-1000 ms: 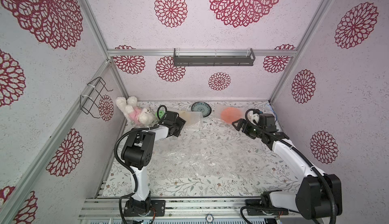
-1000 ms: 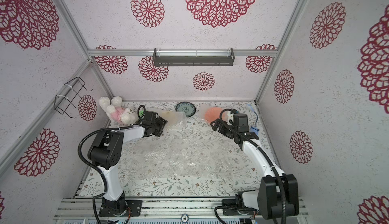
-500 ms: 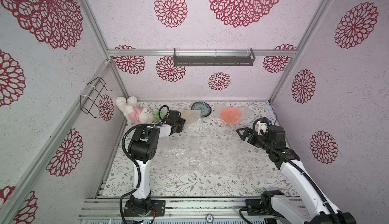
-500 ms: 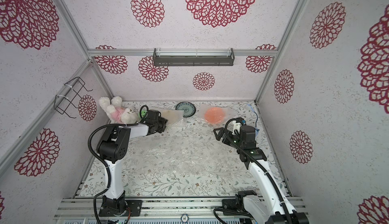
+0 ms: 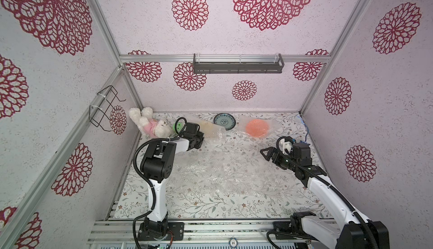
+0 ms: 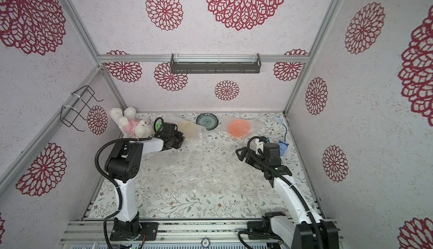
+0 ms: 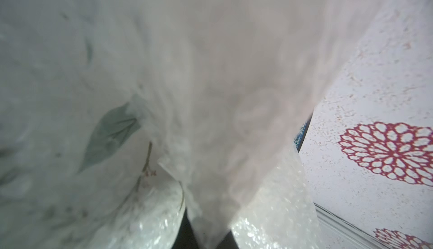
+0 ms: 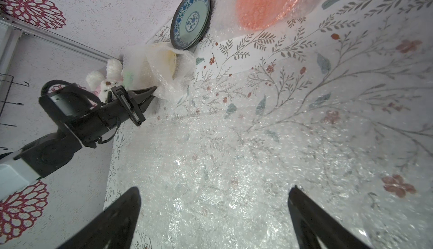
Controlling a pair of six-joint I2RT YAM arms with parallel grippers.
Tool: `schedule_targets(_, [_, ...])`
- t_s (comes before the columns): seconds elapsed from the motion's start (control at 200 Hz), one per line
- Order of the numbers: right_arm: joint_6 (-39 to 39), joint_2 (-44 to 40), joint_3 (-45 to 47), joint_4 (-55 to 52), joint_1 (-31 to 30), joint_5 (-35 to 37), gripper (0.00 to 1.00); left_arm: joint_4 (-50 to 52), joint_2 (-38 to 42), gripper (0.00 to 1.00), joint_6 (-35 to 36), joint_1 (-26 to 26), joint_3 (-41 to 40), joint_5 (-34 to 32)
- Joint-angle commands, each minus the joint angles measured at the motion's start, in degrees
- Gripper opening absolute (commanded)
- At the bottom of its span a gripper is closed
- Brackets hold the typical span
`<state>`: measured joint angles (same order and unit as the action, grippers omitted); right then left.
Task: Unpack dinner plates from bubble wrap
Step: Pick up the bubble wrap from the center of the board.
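Floral tabletop (image 5: 187, 205) carries loose bubble wrap (image 5: 222, 173) mid-surface; left gripper (image 8: 152, 91) is clamped on the wrap (image 8: 164, 81) around the cream plate (image 8: 168, 59) near the back wall; right gripper (image 8: 214, 188) hangs above the loose sheets, jaws wide apart; orange plate (image 5: 257, 128) lies wrapped at the back, blue-green plate (image 5: 224, 121) bare between.

Pale walls (image 5: 220, 39), red rosettes (image 5: 189, 9), floral tabletop (image 5: 187, 203), grey shelf (image 5: 237, 66)

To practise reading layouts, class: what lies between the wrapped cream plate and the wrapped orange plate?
The unwrapped blue-green patterned plate lies between the cream plate and the orange plate; it shows in both top views.
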<state>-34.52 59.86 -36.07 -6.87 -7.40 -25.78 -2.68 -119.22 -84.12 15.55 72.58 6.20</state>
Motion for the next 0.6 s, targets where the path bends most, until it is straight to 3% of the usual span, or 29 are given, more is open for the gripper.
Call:
schedule_targets(0.0, [0.13, 0.81, -0.48, 3.44, -0.16, 0.22, 0.99, 1.69, 8.88, 0.0, 3.8, 0.2, 0.25, 1.85])
schedule_targets(0.265, [1.21, 4.48, -1.37, 2.46, -0.03, 2.48, 0.99, 11.4, 22.67, 0.0, 13.89, 4.06, -4.02, 3.83])
schedule_targets(0.465, [1.83, 2.57, -2.6, 0.5, 0.71, 8.09, 0.99, 16.44, 30.7, 0.0, 21.44, 9.33, -10.62, 12.42])
schedule_targets(0.595, [1.2, 0.85, -1.73, 1.38, 1.25, 7.88, 0.99, 20.96, 34.43, 0.0, 27.48, 13.73, -13.48, 17.44])
